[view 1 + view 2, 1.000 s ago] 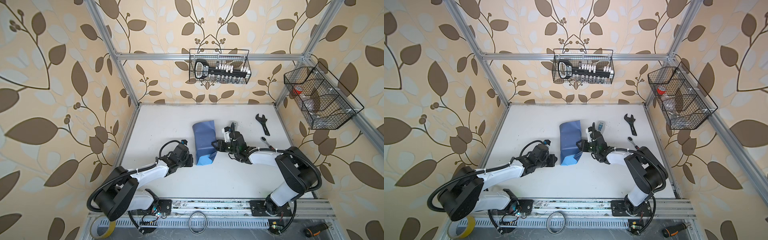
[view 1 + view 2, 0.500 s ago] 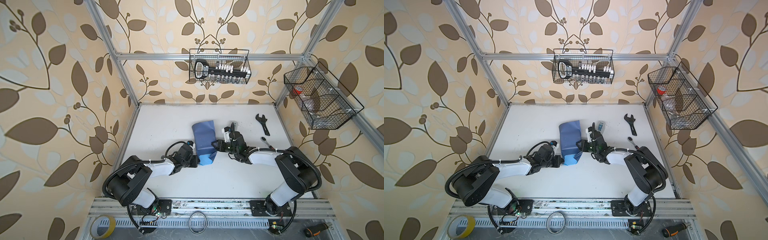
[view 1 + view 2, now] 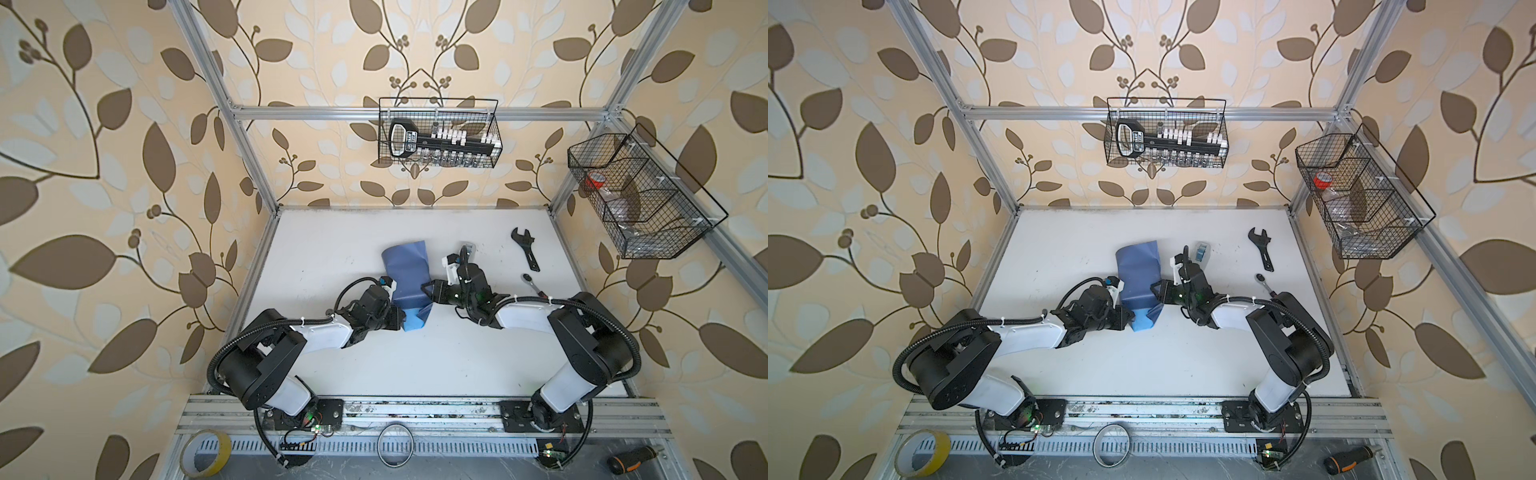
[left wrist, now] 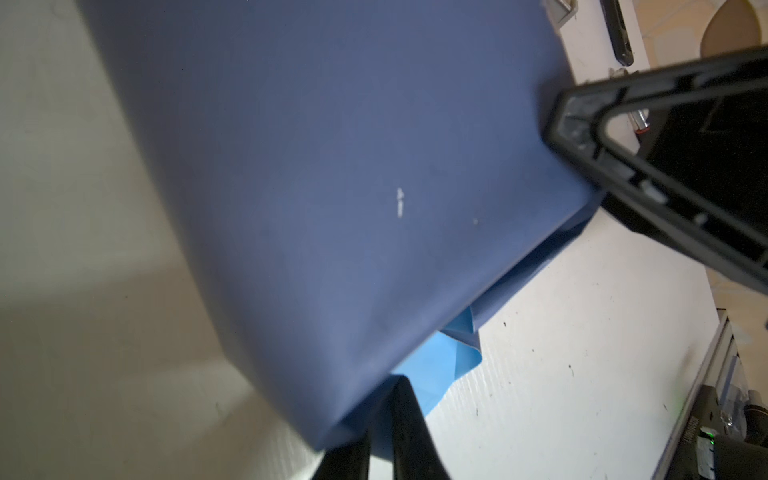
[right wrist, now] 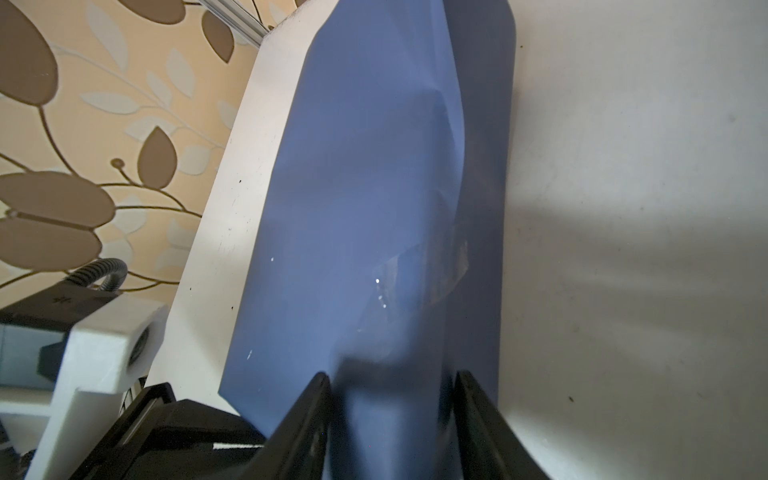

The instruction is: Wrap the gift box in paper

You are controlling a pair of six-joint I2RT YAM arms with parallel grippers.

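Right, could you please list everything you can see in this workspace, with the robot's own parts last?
table: one, white, fills the cell floor
paper: one sheet, dark blue outside, light blue inside, folded into a bundle in the middle
tape dispenser: one, grey-white, right of the paper, further back
wrench: one, black, far right
ratchet: one, silver and black, nearer than the wrench
wire baskets: two, black, back wall and right wall
socket set: one, black and white, in the back basket
tape roll: one, yellow, front left, below the table
ring: one, grey, front middle
screwdriver: one, black and orange, front right
left end effector: one, black, shut on the paper's near corner
right end effector: one, black, clamped on the paper's right side
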